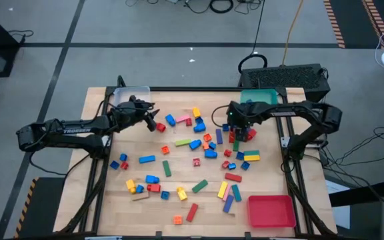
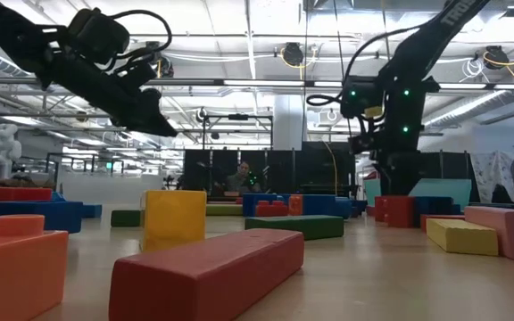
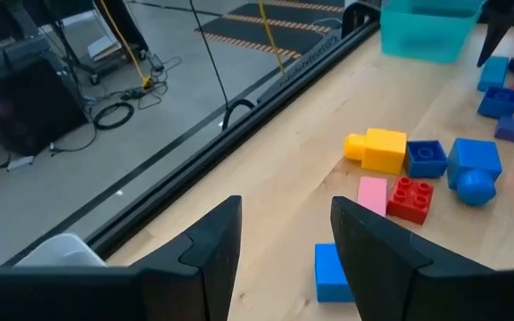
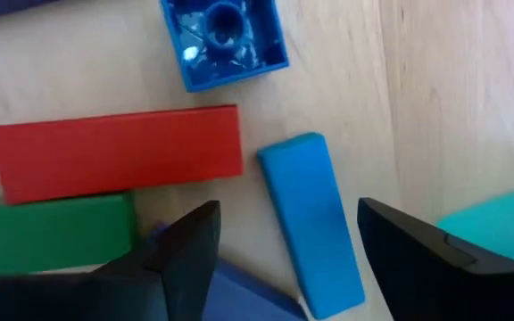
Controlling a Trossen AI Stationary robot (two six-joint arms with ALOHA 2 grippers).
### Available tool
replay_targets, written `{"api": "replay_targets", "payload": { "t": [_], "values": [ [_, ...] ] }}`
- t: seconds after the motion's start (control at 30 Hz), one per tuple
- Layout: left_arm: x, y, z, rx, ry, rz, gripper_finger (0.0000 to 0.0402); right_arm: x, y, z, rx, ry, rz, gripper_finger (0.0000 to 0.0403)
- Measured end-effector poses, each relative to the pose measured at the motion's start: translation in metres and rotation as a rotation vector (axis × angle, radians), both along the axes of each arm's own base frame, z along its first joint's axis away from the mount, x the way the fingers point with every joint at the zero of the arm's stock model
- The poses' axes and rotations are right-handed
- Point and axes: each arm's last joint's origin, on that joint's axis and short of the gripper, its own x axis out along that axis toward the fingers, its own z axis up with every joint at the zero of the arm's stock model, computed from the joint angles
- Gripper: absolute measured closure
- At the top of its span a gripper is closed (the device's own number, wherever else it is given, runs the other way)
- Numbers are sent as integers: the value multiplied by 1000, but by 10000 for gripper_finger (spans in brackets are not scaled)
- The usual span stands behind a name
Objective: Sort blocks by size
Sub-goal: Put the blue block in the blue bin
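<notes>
Many small blocks in red, blue, yellow, green, orange and pink lie scattered flat on the wooden table (image 1: pixel 112 200). My right gripper (image 4: pixel 288 209) points down, open, near the teal tray. Its fingers stand on either side of a blue bar (image 4: pixel 315 223) that lies flat on the table, apart from it. Beside that bar lie a red bar (image 4: pixel 114 165), a green bar (image 4: pixel 52 232) and a blue square brick (image 4: pixel 224 40). My left gripper (image 3: pixel 284 214) hovers open at the far left of the table, slanting down, with nothing between its fingers. A blue block (image 3: pixel 328 272) lies just beyond its fingertips.
A clear tray (image 1: pixel 131 95) stands at the far left, a teal tray (image 1: pixel 259 98) at the far right and a red tray (image 1: pixel 271 210) at the near right. Blocks crowd the middle of the table. A person shows in the room behind (image 2: pixel 244 174).
</notes>
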Motion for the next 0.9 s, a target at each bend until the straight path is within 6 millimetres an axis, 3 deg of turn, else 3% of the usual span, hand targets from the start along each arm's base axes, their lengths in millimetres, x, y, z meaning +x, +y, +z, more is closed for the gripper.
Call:
{"api": "replay_targets", "payload": {
  "t": [0.5,0.67,0.9],
  "values": [
    [0,0,0,-2,1,-3,224,1,-12,-21,68,45,-57,273],
    [0,0,0,0,-2,-3,224,7,-16,-4,55,-15,-154,326],
    [0,0,0,-3,2,-5,224,22,-26,39,13,-195,-300,326]
  ]
}}
